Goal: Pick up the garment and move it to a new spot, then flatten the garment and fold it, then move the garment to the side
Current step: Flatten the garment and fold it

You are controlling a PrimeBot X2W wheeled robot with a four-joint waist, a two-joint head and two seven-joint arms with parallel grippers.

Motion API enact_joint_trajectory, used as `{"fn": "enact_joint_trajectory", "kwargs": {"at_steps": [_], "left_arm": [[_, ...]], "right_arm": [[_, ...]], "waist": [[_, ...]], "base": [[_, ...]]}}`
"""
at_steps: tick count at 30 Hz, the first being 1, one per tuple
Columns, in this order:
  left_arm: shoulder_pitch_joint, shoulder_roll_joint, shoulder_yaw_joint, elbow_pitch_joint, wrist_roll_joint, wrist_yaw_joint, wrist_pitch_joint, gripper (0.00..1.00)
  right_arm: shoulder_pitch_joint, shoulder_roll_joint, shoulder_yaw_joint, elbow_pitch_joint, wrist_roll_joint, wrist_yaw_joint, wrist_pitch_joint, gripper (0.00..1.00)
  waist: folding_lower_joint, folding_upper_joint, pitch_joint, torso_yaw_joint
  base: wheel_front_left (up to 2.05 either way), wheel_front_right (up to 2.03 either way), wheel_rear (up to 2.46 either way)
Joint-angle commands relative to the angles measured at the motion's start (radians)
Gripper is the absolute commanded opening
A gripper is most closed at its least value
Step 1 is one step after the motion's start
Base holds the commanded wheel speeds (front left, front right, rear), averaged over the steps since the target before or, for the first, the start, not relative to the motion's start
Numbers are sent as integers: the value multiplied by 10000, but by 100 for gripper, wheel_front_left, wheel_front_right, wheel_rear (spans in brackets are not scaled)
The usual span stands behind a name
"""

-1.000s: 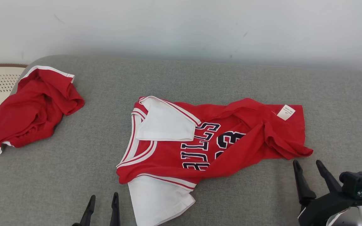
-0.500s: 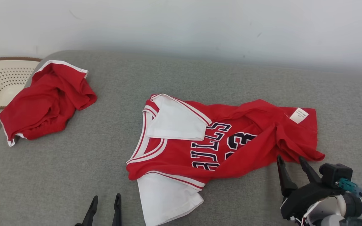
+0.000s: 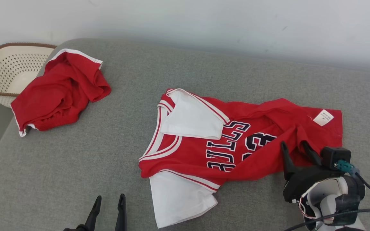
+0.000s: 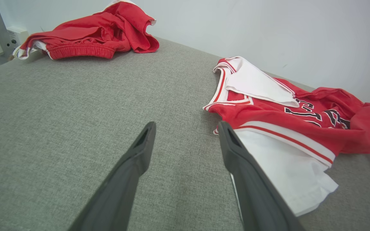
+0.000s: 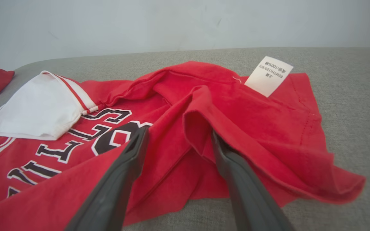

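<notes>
The garment (image 3: 201, 150) is a red jersey with white sleeves and dark lettering, lying crumpled on the grey cushion (image 3: 75, 166). Its lower part is bunched, with a white tag (image 3: 323, 117) showing. My right gripper (image 3: 293, 146) is open over that bunched red hem. In the right wrist view a raised fold of the garment (image 5: 236, 115) runs between the spread fingers of the right gripper (image 5: 178, 131). My left gripper (image 3: 110, 197) is open low on the cushion, just left of the near white sleeve. In the left wrist view the left gripper (image 4: 186, 124) holds nothing, and the garment (image 4: 268, 115) lies to its right.
A second red garment with white trim (image 3: 59, 93) lies heaped at the cushion's far left. A cream perforated basket (image 3: 8, 69) stands beyond the cushion's left edge. A pale wall (image 3: 204, 22) runs behind. Bare grey cushion lies between the two garments.
The camera has shifted, sliding the whole scene right. My right gripper has moved forward from bare cushion onto the jersey's bunched hem. The left gripper holds about the same place.
</notes>
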State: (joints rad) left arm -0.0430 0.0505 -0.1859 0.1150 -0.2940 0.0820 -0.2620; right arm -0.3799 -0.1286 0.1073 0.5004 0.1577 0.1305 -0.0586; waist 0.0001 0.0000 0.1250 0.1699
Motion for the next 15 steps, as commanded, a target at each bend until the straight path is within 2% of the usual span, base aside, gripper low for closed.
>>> {"fn": "enact_joint_trajectory", "kwargs": {"at_steps": [1, 2, 3, 4, 6, 7, 10, 13, 15], "left_arm": [[-20, 3, -13, -14, 35, 56, -38, 100], [-38, 1, -16, -18, 19, 64, -38, 100], [-51, 3, -26, -19, 6, 47, -38, 100], [-61, 1, -39, -20, -1, 54, -38, 100], [-70, 1, -50, -29, -27, 84, -38, 100], [-66, 3, -49, -33, -46, 104, -38, 100], [24, 3, -7, -47, -75, 160, -38, 100], [217, 3, 42, -31, -100, 179, -38, 100], [305, 1, 50, -22, -113, 205, -38, 100]], "right_arm": [[-125, -58, -29, 146, -68, 5, -75, 100], [-232, -113, -50, 304, -182, 5, -114, 95], [-341, -171, -77, 474, -285, 5, -114, 73], [-442, -228, -116, 609, -390, 5, -152, 46], [-608, -312, -180, 892, -559, 5, -219, 7], [-646, -319, -196, 995, -587, 5, -258, 0], [-679, -348, -219, 1172, -421, 5, -383, 0], [-372, -238, -40, 1070, 236, 5, -308, 0], [-77, -425, 182, 757, 582, 5, -199, 0]], "waist": [[-1, 0, 61, 68], [-1, 0, 74, 87], [-1, 0, 81, 107], [-1, 0, 87, 126], [-1, 0, 92, 156], [-1, 0, 87, 164], [-1, 0, 17, 116], [-1, 0, -124, -5], [-1, 0, -231, -118]], "base": [[0, 0, 0], [0, 0, 0], [0, 0, 0], [0, 0, 0], [0, 0, 0], [0, 0, 0], [0, 0, 0], [0, 0, 0], [0, 0, 0]]}}
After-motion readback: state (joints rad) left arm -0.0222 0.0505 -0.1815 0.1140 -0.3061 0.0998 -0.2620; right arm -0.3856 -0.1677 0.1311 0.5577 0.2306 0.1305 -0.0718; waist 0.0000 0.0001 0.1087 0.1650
